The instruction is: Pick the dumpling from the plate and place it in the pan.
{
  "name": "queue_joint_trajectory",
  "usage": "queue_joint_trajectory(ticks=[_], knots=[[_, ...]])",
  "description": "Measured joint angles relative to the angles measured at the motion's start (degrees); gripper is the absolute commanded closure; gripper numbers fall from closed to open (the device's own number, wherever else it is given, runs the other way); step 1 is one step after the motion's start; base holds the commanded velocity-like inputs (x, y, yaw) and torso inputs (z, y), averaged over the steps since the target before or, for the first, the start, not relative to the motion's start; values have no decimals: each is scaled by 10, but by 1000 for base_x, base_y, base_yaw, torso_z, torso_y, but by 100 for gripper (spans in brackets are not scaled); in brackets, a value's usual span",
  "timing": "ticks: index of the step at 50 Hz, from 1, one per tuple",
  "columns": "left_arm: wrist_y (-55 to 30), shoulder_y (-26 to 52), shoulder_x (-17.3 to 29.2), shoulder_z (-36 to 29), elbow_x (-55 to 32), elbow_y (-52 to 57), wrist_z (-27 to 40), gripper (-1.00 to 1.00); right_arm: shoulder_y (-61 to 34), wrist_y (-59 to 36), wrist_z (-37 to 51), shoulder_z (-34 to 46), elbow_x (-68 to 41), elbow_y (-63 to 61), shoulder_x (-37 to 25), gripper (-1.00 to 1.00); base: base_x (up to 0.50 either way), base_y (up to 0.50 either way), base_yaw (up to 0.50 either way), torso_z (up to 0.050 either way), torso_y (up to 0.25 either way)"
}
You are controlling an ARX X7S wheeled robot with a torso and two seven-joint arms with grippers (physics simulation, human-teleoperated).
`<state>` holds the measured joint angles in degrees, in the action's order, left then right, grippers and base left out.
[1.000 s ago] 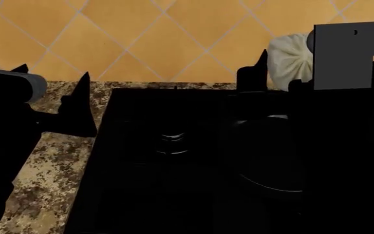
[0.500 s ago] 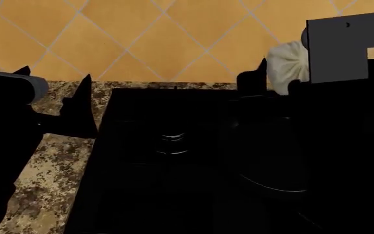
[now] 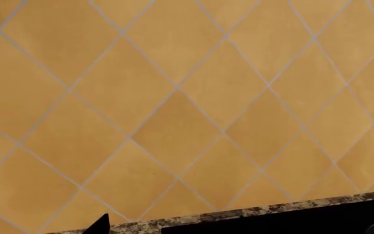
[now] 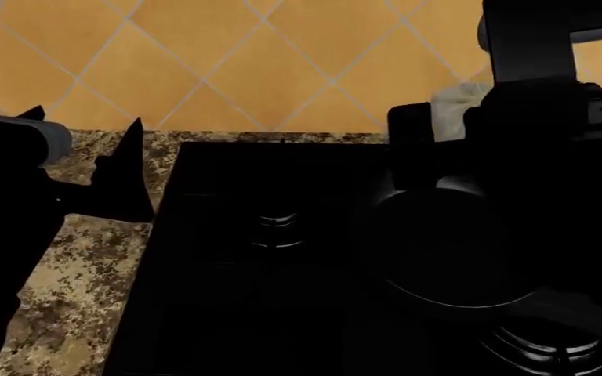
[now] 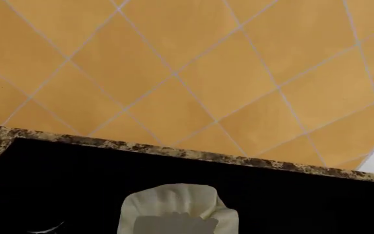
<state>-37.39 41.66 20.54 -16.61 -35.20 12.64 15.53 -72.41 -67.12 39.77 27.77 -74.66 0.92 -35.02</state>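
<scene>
- Head view shows the dumpling [image 4: 454,110] as a pale pleated lump wedged between the dark fingers of the right claw [image 4: 456,119], held up in the air at about one o'clock of the picture, in front of the orange tiled wall [image 4: 259,55].
- The right wrist view agrees: the dumpling [image 5: 177,209] sits right at the claw's mouth with the black stove top [image 5: 76,180] beneath it, so I judge that claw to be closed on it, though the fingers themselves hardly show there.
- The pan [image 4: 453,247] lies below, its round black bowl towards four o'clock of the picture, and its long handle runs off towards the lower right corner.
- Judged from the head view, the dumpling hangs over the pan's far rim, not its middle. Let go here, it could strike the rim and roll onto the stove top or towards the wall.
- The pan is black on a black stove, so its edge is hard to read; a misjudged drop is the likeliest fault.
- The dough looks soft, so a hard squeeze may deform it and it could cling to a finger on release.
- The left claw [image 4: 123,168] idles at nine o'clock over the speckled worktop [image 4: 71,298], well apart from the pan; its gap I cannot tell.
- The plate is not in sight.
</scene>
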Motion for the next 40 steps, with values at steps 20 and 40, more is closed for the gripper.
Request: queue_joint_trajectory(ticks=[20,40], knots=[[1,-1,3,-2,-2,1,2,-100,-13,10,-58,40,39,105,20,100,0,0,0,0,0],[10,-4,4,-4,-1,-8,0,-100,-9,12,-82,66,56,140,28,100,0,0,0,0,0]])
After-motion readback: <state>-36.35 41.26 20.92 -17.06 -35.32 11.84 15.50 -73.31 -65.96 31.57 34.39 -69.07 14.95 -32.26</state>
